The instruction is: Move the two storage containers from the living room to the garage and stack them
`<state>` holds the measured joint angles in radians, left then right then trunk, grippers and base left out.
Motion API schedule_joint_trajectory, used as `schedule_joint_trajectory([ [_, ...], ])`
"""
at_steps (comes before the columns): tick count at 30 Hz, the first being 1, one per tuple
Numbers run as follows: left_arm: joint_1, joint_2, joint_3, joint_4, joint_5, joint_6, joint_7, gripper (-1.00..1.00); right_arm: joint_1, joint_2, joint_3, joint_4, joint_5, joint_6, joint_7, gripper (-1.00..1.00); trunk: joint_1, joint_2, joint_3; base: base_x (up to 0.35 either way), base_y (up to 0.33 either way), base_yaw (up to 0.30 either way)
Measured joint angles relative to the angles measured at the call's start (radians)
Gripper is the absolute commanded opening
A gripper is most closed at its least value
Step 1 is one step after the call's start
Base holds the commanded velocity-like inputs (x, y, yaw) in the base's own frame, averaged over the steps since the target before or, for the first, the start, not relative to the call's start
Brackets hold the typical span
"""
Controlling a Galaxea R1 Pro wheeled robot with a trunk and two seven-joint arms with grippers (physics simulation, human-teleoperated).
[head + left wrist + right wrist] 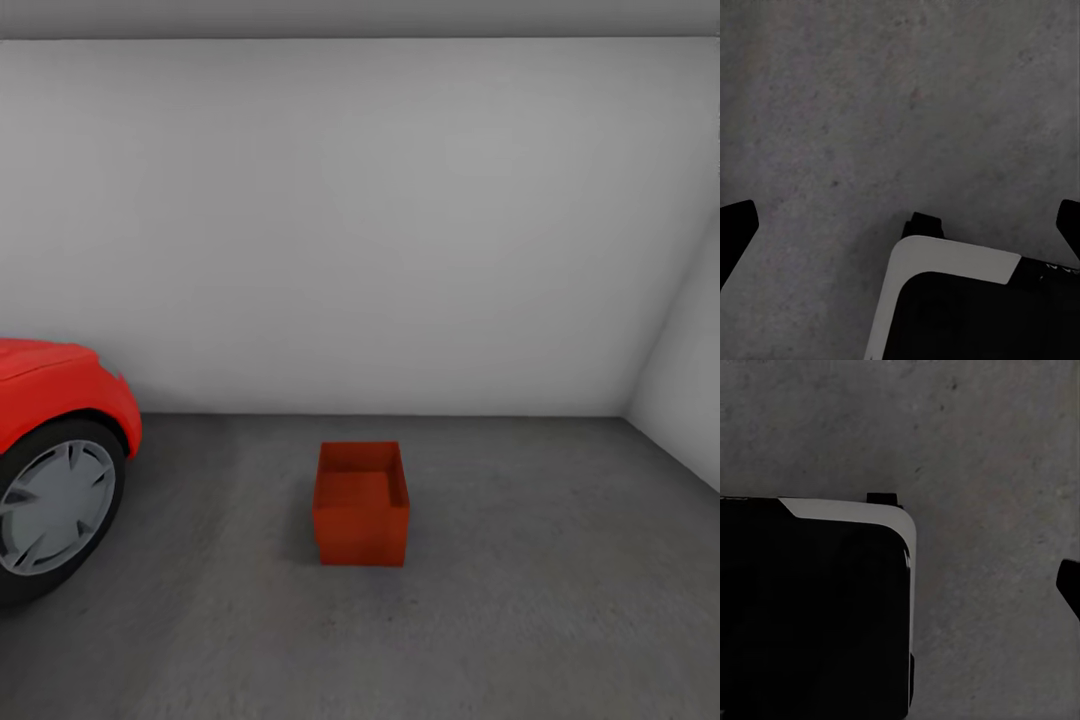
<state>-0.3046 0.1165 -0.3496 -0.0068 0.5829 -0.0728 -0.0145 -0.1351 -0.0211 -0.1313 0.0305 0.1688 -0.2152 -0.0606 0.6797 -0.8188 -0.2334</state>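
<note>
A red-orange storage container point(361, 505) stands open-topped on the dark grey concrete floor point(540, 600) of the garage, a little ahead of me and short of the white back wall. Whether it is one box or two stacked I cannot tell. My left gripper point(904, 225) points down at the bare floor point(870, 112), its dark fingertips point(736, 229) wide apart and holding nothing. My right gripper point(900, 585) also faces the floor point(990, 450). One of its fingertips point(1069, 585) shows at the frame's edge, with nothing held. Both grippers are far from the container.
The front of a red car point(55, 400) with its wheel point(50, 505) stands at the left. White walls point(360, 220) close the back and the right side. My own black, white-edged base point(952, 262) lies below the grippers.
</note>
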Motion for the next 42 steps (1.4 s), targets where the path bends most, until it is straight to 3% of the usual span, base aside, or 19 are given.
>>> schedule_joint_trajectory([
  [42, 0.0, -0.002, 0.0, -0.001, 0.003, 0.0, 0.0, 1.0, 0.0, -0.002, -0.001, 0.0, -0.004, 0.0, 0.022, 1.0, 0.0, 0.0, 0.068, 0.0, 0.0, 0.0],
])
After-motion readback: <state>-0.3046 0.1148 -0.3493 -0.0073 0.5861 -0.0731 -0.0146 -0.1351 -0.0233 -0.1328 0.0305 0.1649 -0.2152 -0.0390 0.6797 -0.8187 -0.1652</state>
